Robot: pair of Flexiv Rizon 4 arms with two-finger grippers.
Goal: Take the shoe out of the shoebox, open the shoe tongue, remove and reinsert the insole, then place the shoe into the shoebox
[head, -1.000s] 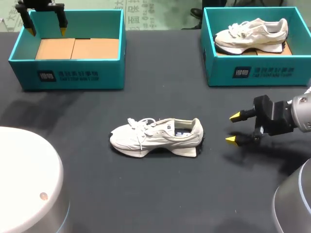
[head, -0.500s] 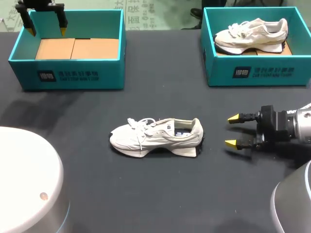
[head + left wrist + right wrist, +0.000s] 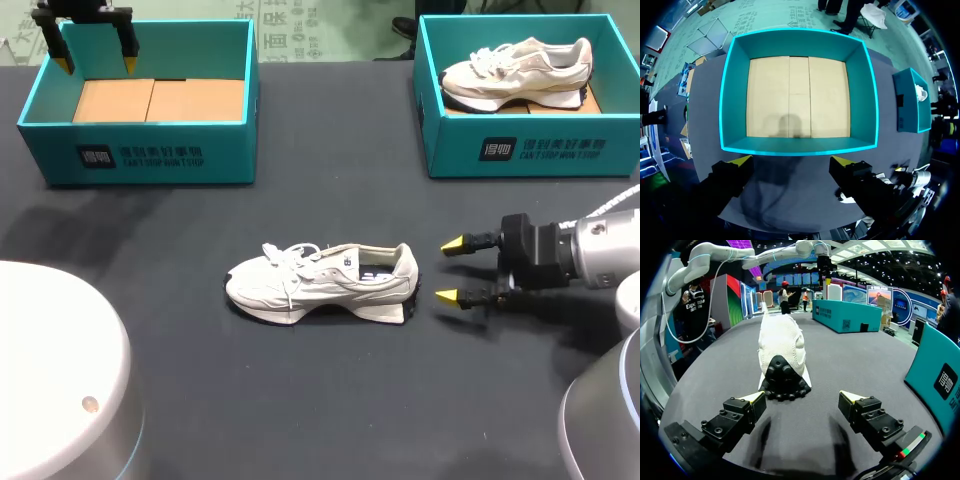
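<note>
Dark matte table (image 3: 330,400), shoe lying out

White mesh shoe (image 3: 320,282) upright on its sole, black nubbed heel. Just behind heel: right gripper (image 3: 450,270), arm low and level, fingers apart. Far beyond shoe: left gripper (image 3: 95,65), fingers spread, above teal cardboard-floored shoebox (image 3: 140,155).

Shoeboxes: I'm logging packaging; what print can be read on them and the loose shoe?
Left teal cardboard shoebox, front wall: white 得物 logo and the line 得到美好事物, with smaller English print below.
Right teal cardboard shoebox, front wall: likewise.
White lace-up shoe on table: nothing readable.
</note>
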